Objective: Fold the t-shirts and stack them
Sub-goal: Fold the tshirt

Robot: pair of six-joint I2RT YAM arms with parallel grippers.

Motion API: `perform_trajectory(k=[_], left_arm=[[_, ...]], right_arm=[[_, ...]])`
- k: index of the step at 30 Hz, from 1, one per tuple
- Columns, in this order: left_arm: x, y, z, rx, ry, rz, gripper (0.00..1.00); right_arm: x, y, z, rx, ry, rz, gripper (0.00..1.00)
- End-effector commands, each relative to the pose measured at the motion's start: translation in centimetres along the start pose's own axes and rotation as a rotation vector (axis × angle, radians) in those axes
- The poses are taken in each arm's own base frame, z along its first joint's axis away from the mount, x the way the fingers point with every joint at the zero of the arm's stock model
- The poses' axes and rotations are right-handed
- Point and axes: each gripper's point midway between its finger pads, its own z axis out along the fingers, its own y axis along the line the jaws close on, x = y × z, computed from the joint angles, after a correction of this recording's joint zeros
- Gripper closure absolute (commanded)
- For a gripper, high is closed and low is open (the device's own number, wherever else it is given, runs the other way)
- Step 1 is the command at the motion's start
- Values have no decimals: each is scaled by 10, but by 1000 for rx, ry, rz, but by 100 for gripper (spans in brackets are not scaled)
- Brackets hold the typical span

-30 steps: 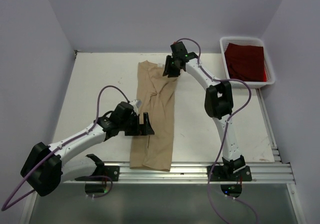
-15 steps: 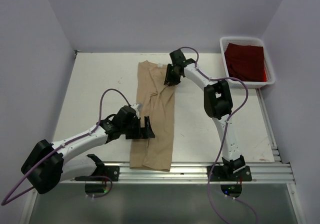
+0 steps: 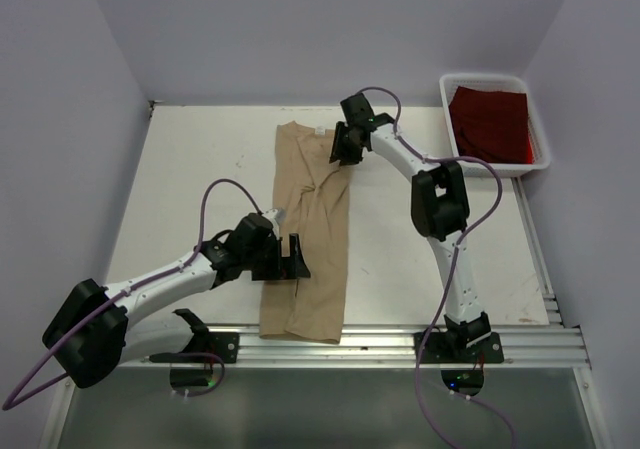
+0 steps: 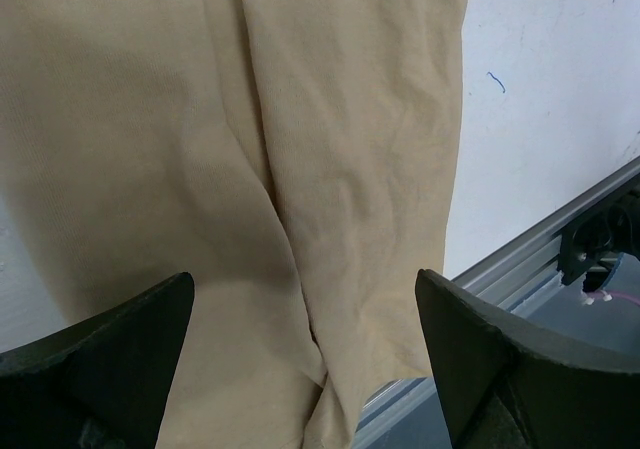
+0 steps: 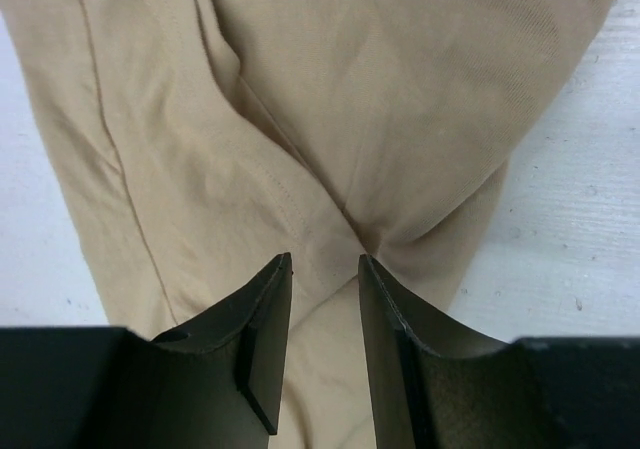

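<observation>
Item 1: the tan t-shirt (image 3: pixel 318 219) of soft cloth lies flat on the white tabletop (image 3: pixel 200 179) as one long narrow strip. It runs from the far middle of the surface down to the aluminium rail (image 3: pixel 400 341) at the near edge, where its lower end overhangs slightly. A small white neck label (image 3: pixel 321 130) shows at the far end.

Item 2: the dark red t-shirt (image 3: pixel 490 121) sits folded inside the white plastic bin (image 3: pixel 480 77) at the far right corner, well apart from the tan one.

Left hand (image 3: pixel 297 256): released, jaws spread wide. It sits low over the near half of the strip, at its left edge. In the left wrist view the left hand (image 4: pixel 303 279) shows both dark fingers (image 4: pixel 110 359) standing on either side of open tan cloth (image 4: pixel 330 169), with nothing held between them. A lengthwise crease runs down the cloth towards the gap. The rail is seen at the lower right of that view, along with a small blue mark (image 4: pixel 497 81) on the bare surface.

Right hand (image 3: pixel 343 152): positioned at the far end of the strip, on its right edge, below the neckline. In the right wrist view the right hand (image 5: pixel 325 261) has its jaws narrowly apart, with tan cloth (image 5: pixel 400 99) filling the gap. Several creases converge at the fingertips. Whether the jaws are clamped on a pinch of cloth or merely pressed down over it cannot be told
</observation>
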Motion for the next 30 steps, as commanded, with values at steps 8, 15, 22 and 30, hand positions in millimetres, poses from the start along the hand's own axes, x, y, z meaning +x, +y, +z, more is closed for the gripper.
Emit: perform_trajectory(k=[8, 15, 22, 30], left_arm=[[-6, -4, 3, 13, -28, -1, 4], [-4, -3, 3, 9, -25, -2, 4], [-5, -3, 1, 10, -30, -1, 4], [-3, -1, -1, 4, -31, -1, 4]], right_arm=[[-13, 11, -22, -24, -45, 2, 63], [-8, 3, -16, 5, -34, -1, 63], [1, -6, -5, 32, -14, -3, 63], [12, -8, 13, 21, 16, 20, 63]])
